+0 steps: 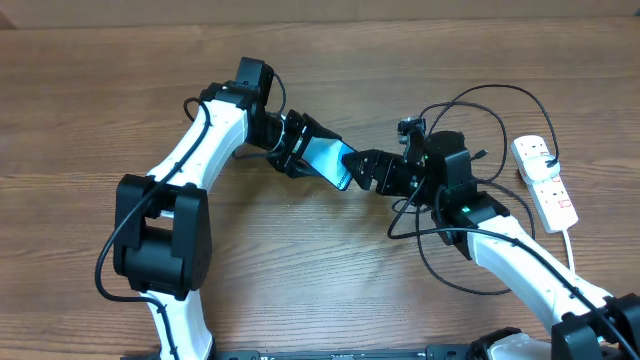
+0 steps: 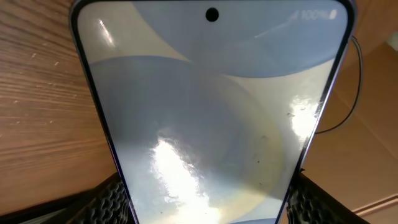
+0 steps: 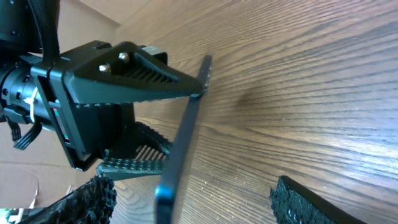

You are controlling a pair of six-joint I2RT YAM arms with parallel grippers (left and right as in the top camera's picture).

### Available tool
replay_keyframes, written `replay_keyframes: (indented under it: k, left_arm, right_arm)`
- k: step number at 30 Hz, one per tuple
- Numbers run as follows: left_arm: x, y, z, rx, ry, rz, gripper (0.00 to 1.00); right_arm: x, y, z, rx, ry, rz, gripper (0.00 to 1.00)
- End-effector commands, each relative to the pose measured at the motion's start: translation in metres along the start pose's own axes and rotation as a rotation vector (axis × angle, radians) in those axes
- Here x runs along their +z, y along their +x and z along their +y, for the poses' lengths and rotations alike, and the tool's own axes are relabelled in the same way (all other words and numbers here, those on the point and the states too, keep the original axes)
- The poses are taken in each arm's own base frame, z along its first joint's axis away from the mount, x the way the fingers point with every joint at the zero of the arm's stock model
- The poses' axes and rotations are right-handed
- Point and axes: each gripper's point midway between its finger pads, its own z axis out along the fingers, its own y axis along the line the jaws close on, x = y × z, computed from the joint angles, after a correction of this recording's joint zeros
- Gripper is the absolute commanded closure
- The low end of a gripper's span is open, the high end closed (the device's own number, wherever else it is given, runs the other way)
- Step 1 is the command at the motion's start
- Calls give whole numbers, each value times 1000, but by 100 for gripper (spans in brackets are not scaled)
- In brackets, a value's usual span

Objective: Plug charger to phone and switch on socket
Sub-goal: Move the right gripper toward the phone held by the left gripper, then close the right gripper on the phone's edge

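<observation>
My left gripper [image 1: 300, 150] is shut on the phone [image 1: 328, 162] and holds it tilted above the table, blue screen up. In the left wrist view the phone [image 2: 205, 106] fills the frame between my left gripper's fingers [image 2: 205, 208]. My right gripper [image 1: 365, 172] is open at the phone's free end. In the right wrist view the phone [image 3: 186, 137] shows edge-on between my right gripper's spread fingers [image 3: 193, 199], nearer the left one. The charger [image 1: 497, 88] lies in loops around the right arm; its connector tip shows just right of my right gripper. The socket [image 1: 545, 180] lies at the right.
The socket's white lead [image 1: 572, 245] runs toward the table's front right. More loops of thin black cable [image 1: 440, 272] lie on the wood beside the right arm's forearm. A thin black cable [image 2: 357, 81] also shows behind the phone in the left wrist view.
</observation>
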Motion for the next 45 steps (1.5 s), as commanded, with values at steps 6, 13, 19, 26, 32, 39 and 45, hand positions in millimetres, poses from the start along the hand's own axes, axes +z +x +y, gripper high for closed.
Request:
replay_keyframes:
  k: [6,13,19,26,32,39,45]
  left_arm:
    - [8,12,-15,12,19,26,50]
    - [10,14,-15,16,16,30,50]
    - [16,20,-15,30,6,39,50]
    - [21,25,-18,45,6,45,50]
    - [21,25,-19,51,10,43,50]
    - [21,25,-20,54,12,42,50]
    - [21,24,-22,56,20,39,50]
  right_arm:
    - [11,0,15,-40,43,-56,21]
    - [12,-4,14,-43,66,-83,33]
    - [12,-5,15,1,60,-89,41]
    - [14,-3,12,8,66,-80,45]
    - [15,0,13,15,54,-65,51]
    - [15,0,14,37,50,-64,61]
    - [15,1,14,37,50,-63,68]
